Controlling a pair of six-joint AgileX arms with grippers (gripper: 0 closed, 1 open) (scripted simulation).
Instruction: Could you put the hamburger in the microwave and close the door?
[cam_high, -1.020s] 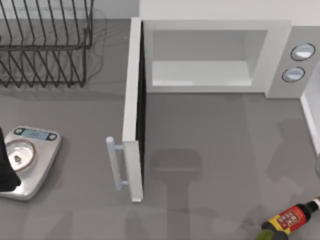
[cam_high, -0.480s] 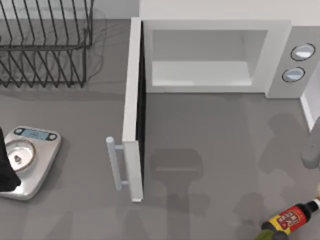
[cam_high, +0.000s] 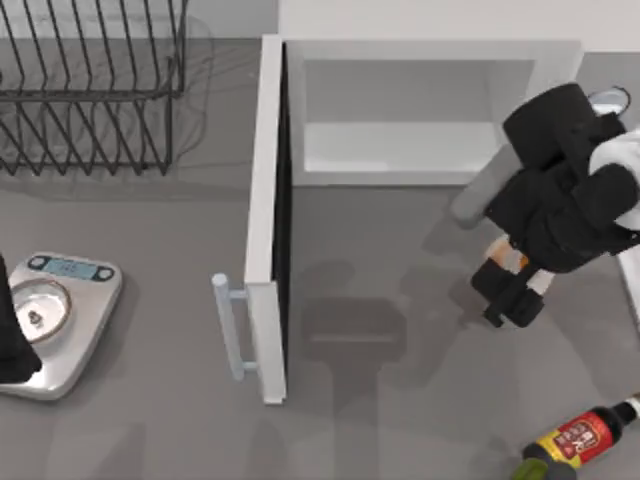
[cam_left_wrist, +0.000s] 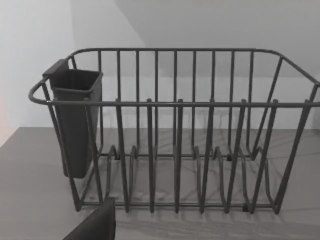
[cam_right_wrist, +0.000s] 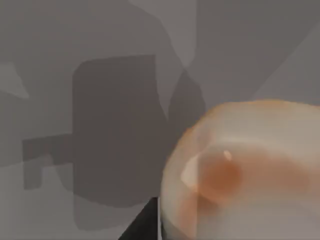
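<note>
Right gripper (cam_high: 512, 283) grasping the hamburger (cam_high: 507, 258) before the open microwave (cam_high: 545, 75).
Door (cam_high: 265, 215) ajar left; bottle (cam_high: 577, 440), scale (cam_high: 60, 320), rack (cam_high: 90, 85) around; left gripper by the scale.

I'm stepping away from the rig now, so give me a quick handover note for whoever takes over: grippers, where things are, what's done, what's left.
Right gripper: shut on the hamburger, held above the table in front of the microwave, toward its right side.
Left arm: parked at the table's left edge, beside the scale.
The door stands wide open; the cavity has nothing in it.
Done: hamburger picked up.
Left: carry it into the cavity, let go, pull back, swing the door closed.
Nearby: bottle at the front right, dish rack at the back left.
</note>
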